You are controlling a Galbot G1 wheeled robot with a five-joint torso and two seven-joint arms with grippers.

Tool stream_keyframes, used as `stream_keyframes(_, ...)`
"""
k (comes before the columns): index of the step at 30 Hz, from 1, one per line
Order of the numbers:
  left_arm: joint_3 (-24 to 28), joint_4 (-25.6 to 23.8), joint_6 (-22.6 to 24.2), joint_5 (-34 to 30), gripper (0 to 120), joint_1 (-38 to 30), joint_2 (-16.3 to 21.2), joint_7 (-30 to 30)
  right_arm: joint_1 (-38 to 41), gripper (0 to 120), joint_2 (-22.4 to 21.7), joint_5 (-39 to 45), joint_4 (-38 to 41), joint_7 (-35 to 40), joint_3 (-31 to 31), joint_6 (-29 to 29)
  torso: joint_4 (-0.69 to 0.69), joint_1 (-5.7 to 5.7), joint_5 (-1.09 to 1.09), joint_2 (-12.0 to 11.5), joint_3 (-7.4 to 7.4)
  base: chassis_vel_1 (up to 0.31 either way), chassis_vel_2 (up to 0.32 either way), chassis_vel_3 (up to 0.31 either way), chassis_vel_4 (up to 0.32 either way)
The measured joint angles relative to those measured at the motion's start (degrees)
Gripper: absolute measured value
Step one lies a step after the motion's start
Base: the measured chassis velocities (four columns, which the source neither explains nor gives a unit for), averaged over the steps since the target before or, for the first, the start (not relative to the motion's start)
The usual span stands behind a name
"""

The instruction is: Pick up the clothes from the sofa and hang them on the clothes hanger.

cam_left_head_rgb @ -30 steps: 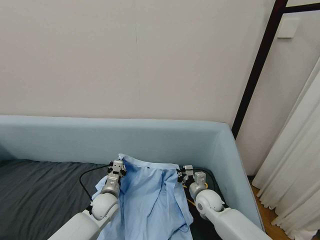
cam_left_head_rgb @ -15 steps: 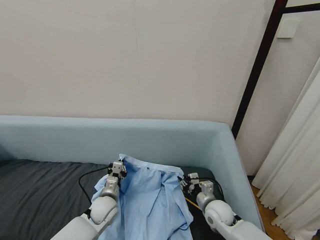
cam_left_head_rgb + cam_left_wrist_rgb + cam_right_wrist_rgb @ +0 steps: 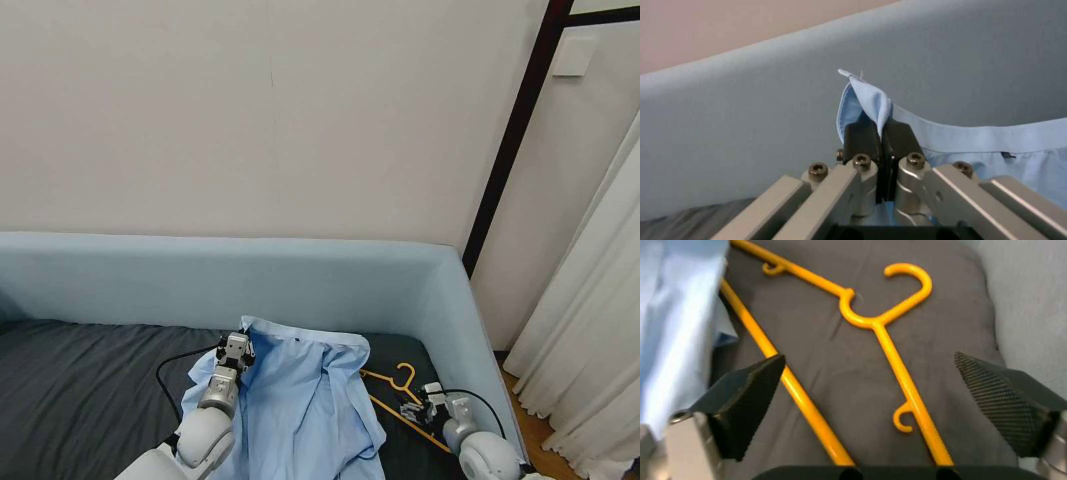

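Sofa scene, read from your left to your right.

**Left gripper.** Your left gripper is raised above the dark grey seat cushion, in front of the pale blue sofa backrest. Its fingers are pressed together on the collar edge of the light blue shirt. In the left wrist view the two black pads meet with a fold of the shirt pinched between them. The collar tip stands up just beyond the fingertips, and the backrest lies behind it. A black cable loops beside the arm, on the side away from the shirt.

**Shirt.** From the left gripper's pinch the cloth hangs down and spreads toward your right gripper. Its lower part is bunched on the cushion.

**Hanger.** The orange hanger lies flat on the cushion between the shirt and your right gripper. Its hook points toward the backrest. One end of it passes under the shirt's edge.

**Right gripper.** Your right gripper is low and near the sofa's end wall, with its fingers spread wide and holding nothing. In the right wrist view the two textured fingertips stand far apart. The hanger lies ahead of them and between them. Its hook is farthest from the gripper, and one shoulder rod with a small notch hook runs back between the tips. You cannot tell from either view whether the tips touch the cushion. White curtains hang beyond the sofa's end wall.
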Motion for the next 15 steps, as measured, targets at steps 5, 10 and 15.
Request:
stream_keyframes(5,-0.34,-0.79,-0.05,0.19,0,0.60,0.01,0.03,2.72,100,1.70,-2.38,-5.78,-3.87,-1.07,1.71,0.00,0.01,0.00,0.00,0.00,0.000,0.000,0.000,0.000)
stream_keyframes(10,-0.72,-1.85,0.07,0.19,0,0.92,-0.09,0.01,7.14,94,4.12,-3.76,-12.11,-6.03,-3.38,2.99,0.01,0.01,-0.01,0.00,0.00,0.000,0.000,0.000,0.000)
stream_keyframes(15,-1.20,-2.58,0.18,0.19,0,1.53,-0.34,-0.01,9.65,79,6.96,-2.01,-17.49,-6.53,-1.94,2.32,0.01,0.00,-0.02,-0.01,0.01,0.000,0.000,0.000,0.000)
